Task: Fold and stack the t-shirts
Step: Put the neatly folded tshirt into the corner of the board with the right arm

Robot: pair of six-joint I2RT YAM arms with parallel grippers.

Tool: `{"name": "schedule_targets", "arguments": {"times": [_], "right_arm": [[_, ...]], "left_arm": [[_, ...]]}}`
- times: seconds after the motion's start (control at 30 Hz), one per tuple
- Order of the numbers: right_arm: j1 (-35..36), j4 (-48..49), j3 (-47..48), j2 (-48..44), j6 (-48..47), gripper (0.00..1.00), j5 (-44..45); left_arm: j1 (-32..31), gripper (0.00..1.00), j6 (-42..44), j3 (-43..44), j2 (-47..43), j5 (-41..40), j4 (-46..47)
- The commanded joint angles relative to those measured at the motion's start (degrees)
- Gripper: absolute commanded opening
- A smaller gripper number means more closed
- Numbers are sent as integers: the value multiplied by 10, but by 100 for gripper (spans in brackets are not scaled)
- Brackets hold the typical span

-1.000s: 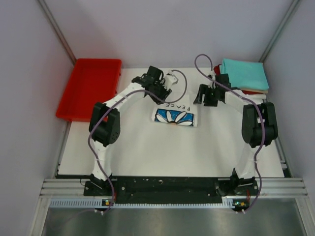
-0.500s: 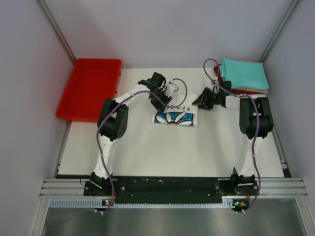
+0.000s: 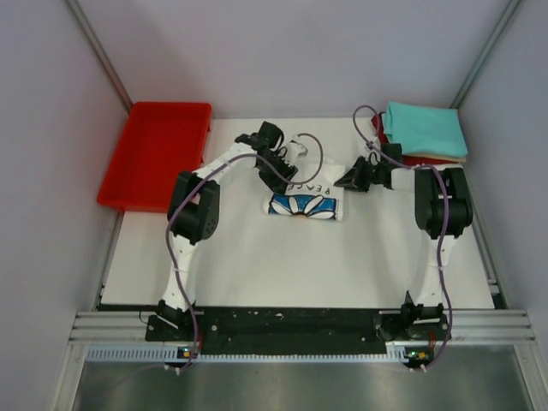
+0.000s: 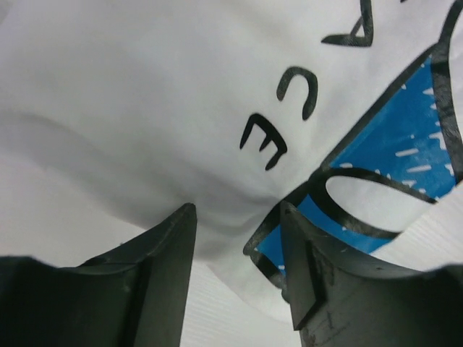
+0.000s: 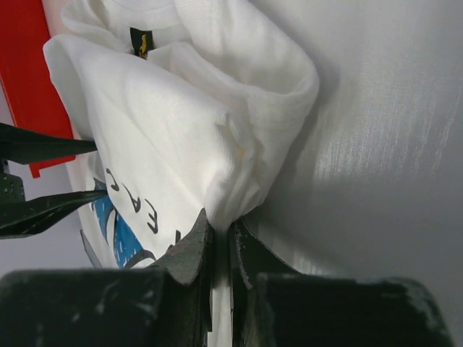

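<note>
A white t-shirt (image 3: 306, 202) with a blue-and-black flower print lies folded in the middle of the table. Its small dark neck label (image 5: 141, 41) shows in the right wrist view. My right gripper (image 5: 219, 224) is shut on the white shirt's bunched right edge (image 5: 239, 188). My left gripper (image 4: 237, 217) stands open at the shirt's back left edge, one finger on each side of a fold by the printed letters (image 4: 278, 116). At the back right, a folded teal shirt (image 3: 425, 128) tops a stack with a dark red one (image 3: 438, 159) under it.
A red plastic tray (image 3: 154, 154) sits at the back left, partly off the table's edge. Grey walls close in the left, right and back. The left arm's cable loops above the shirt.
My right gripper has moved left to the shirt's right edge and closed on it. My left gripper has shifted closer to the shirt and its jaws stand a little wider.
</note>
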Motion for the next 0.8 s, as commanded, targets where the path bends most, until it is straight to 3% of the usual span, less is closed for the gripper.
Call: {"name": "schedule_targets", "arguments": {"times": [0.0,0.3,0.57,0.77], "right_arm": [[1,-75,55,-43,-93,0,21],[2,-250,181,-53,-241,0,95],[1,-384,323,-54,-386,0,213],[1,-463,471,4,-464,0,330]], "left_arm": [[31,57,29,12,-99,61,-37],[94,59,46,-42,-210,39,-55],[120,61,81,-76,-229,9,-96],[123,61,83,-81,-225,6,-104]]}}
